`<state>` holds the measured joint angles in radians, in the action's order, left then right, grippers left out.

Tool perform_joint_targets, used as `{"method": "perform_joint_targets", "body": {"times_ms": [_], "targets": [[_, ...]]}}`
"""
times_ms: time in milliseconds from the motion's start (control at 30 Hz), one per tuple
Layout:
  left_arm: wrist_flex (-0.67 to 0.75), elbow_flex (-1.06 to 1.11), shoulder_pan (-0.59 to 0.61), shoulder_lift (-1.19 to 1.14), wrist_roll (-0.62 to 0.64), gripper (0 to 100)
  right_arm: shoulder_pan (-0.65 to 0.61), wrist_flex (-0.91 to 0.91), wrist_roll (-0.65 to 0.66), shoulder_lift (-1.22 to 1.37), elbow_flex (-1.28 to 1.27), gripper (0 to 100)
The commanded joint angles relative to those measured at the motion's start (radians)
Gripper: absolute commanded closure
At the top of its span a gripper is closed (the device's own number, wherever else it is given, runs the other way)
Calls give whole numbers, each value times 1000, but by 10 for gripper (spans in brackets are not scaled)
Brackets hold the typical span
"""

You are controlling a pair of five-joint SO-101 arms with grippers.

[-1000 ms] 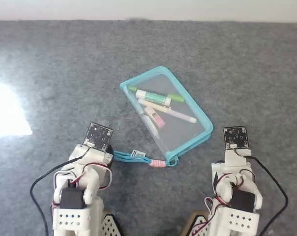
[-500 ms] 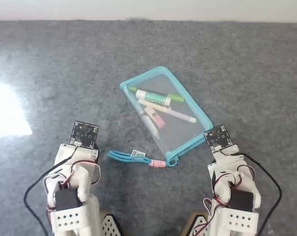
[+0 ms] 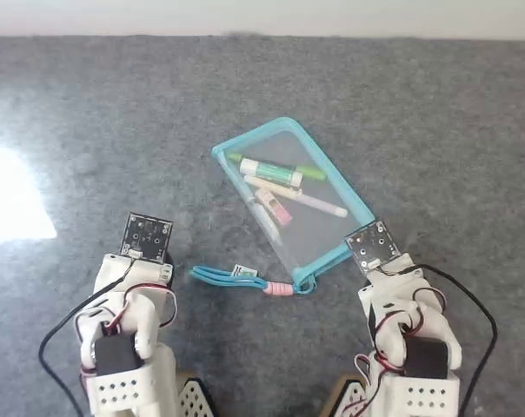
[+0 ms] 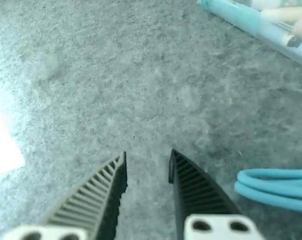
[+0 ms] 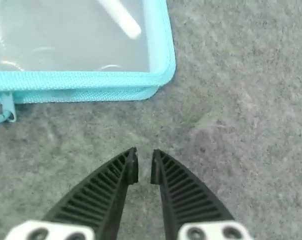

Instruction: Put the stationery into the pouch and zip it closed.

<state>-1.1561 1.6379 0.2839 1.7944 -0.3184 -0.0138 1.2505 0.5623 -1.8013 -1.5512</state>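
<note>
The clear pouch [image 3: 319, 228] with a teal border lies flat mid-table. Inside it lie a green-and-white stick [image 3: 271, 174], a pink marker [image 3: 275, 208] and a white pen [image 3: 322, 205]. A teal strap [image 3: 219, 276] with a pink end piece [image 3: 280, 289] trails from its near corner. My left gripper [image 4: 147, 162] is slightly open and empty over bare carpet, the strap [image 4: 276, 182] lying beside it. My right gripper [image 5: 144, 167] is barely open and empty, just short of the pouch's teal corner [image 5: 158, 75]. The white pen's tip [image 5: 123, 25] shows through the clear wall.
Grey felt [image 3: 419, 113] covers the whole table. A bright patch of light [image 3: 10, 195] falls at its left edge. The left arm [image 3: 145, 239] and right arm [image 3: 373, 245] stand at the near side, either side of the pouch.
The left arm has drawn back to the left, off the strap's end. The right arm has swung left to the pouch's near right corner. The pouch lies unmoved.
</note>
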Motion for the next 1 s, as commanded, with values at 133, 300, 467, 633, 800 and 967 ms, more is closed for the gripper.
{"method": "perform_joint_targets", "body": {"times_ms": [133, 300, 467, 633, 800, 967], "targets": [[-2, -50, 6, -3, 14, 866, -8, 8, 8, -10, 75, 920], [-2, -47, 6, -3, 14, 866, -10, 7, 8, 99, 207, 920], [0, -45, 6, -2, 14, 866, -12, -35, -28, 435, 423, 922], [0, -44, 6, -2, 14, 866, -13, -139, -175, 808, 568, 920], [0, -44, 8, -2, 14, 866, -93, -183, -293, 1092, 661, 919], [9, -67, 6, -2, 9, 866, -180, -176, -358, 1211, 747, 919]]}}
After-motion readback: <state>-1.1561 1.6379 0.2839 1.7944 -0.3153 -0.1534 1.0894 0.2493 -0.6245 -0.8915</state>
